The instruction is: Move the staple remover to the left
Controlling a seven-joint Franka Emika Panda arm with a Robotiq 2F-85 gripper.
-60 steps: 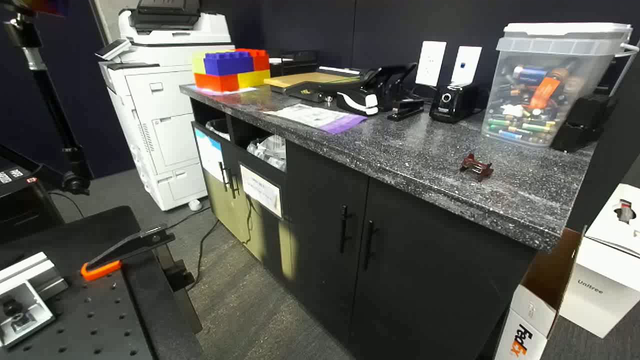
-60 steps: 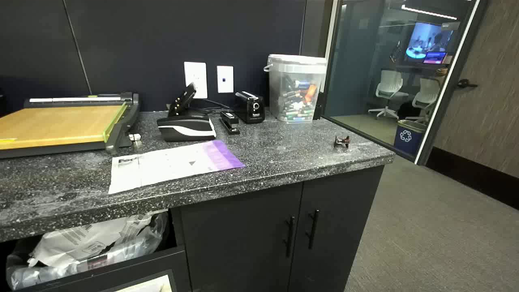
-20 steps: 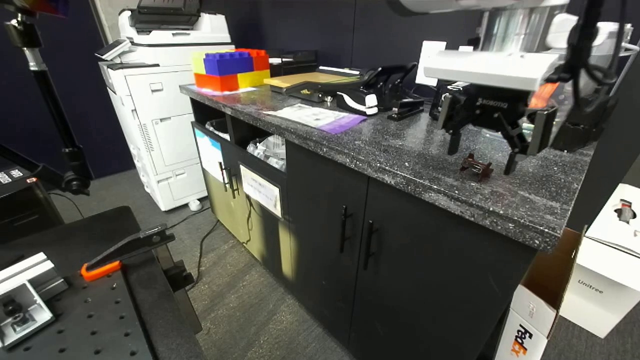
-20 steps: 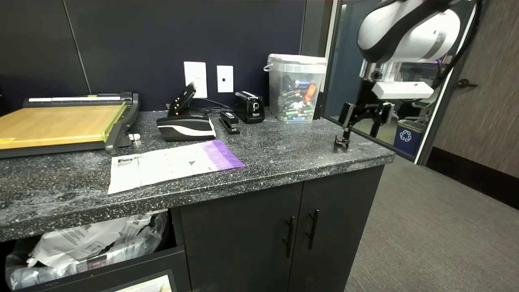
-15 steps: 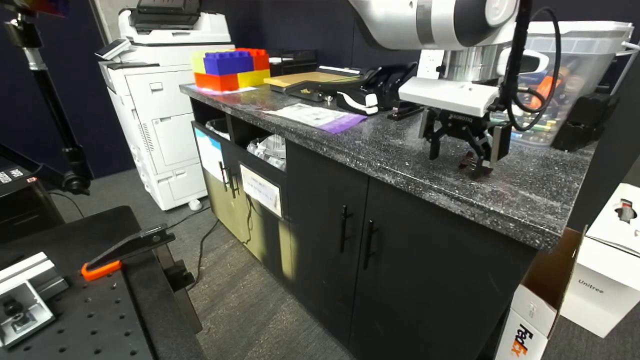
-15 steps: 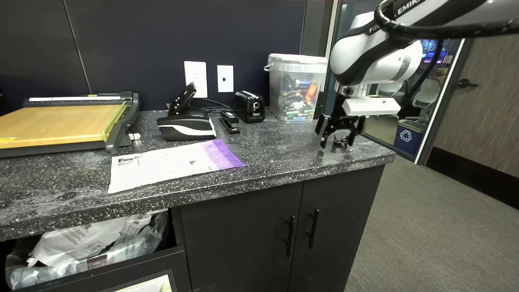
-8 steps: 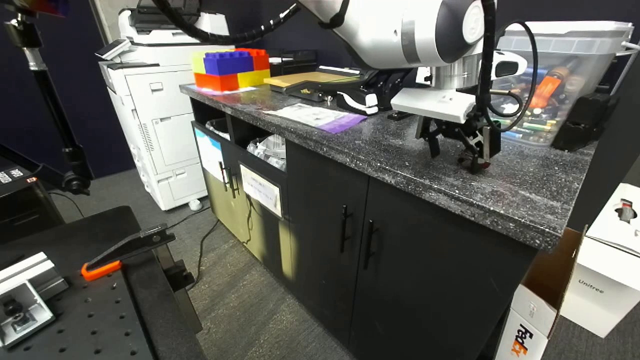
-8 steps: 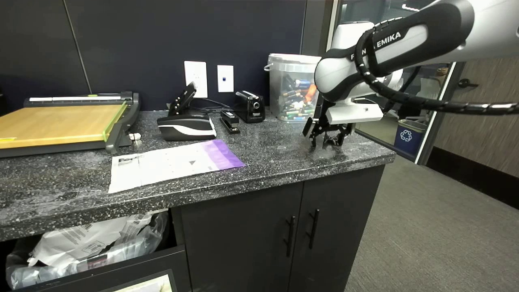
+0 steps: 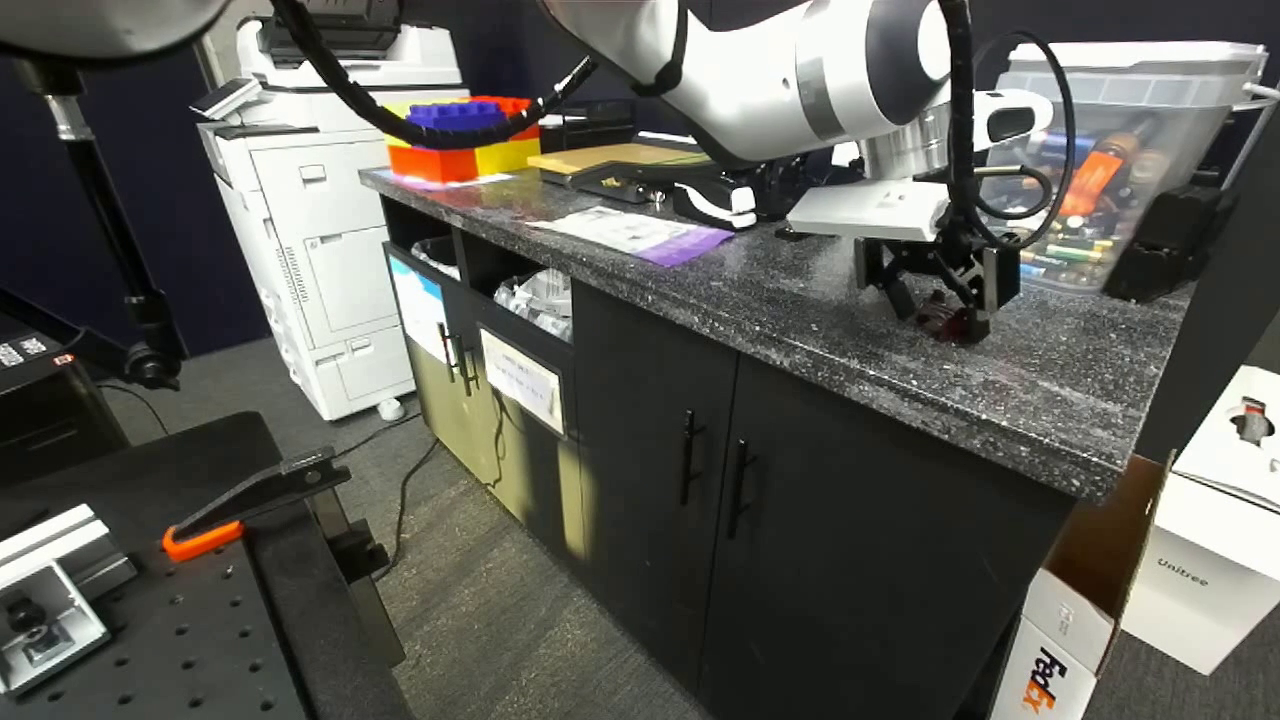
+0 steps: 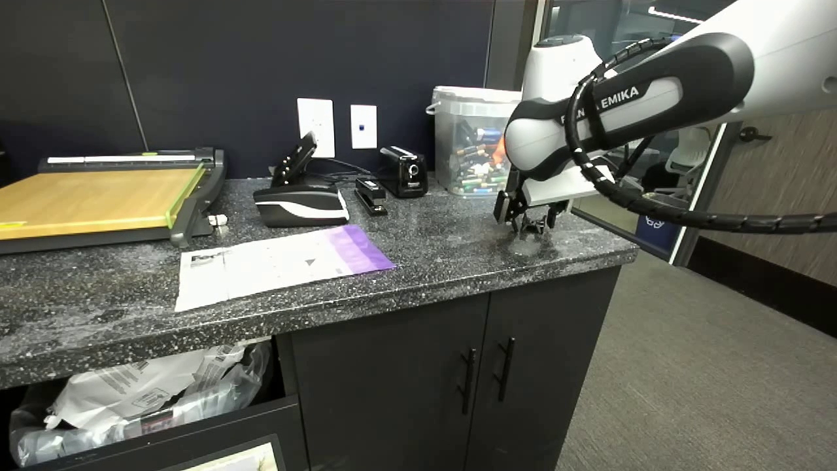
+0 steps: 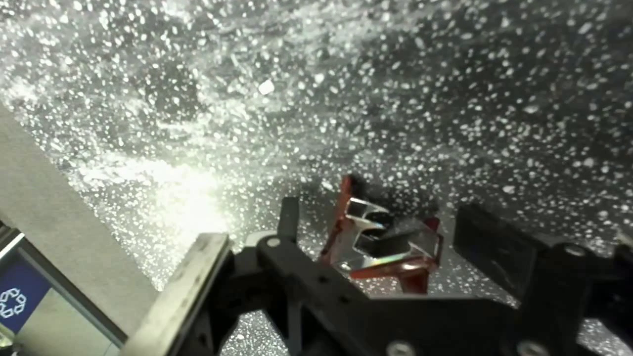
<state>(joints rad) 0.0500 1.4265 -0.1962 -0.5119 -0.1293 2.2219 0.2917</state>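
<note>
In the wrist view I have my black two-fingered tool (image 11: 378,220) spread, one finger at nine o'clock, one at three, either side of the reddish-brown, winged metal staple remover (image 11: 382,249). Beneath lies the black, white-speckled table (image 11: 395,99). In an exterior view, a white-lidded clear plastic tub (image 10: 474,111) stands at eleven o'clock from the tool.

Room background. In an exterior view, a dark panelled wall (image 10: 222,78) fills the upper left, bearing two white wall plates (image 10: 316,128); below, a speckled countertop (image 10: 451,242) tops black cabinet doors (image 10: 386,386). Upper right: a glass partition (image 10: 611,23), partly hidden, with a strip light (image 10: 675,16) visible through it. Right edge: a wood-grained door (image 10: 801,163). Lower right: grey floor (image 10: 693,379). Wrist view: bright glare (image 11: 190,202) on the countertop, left of centre.
</note>
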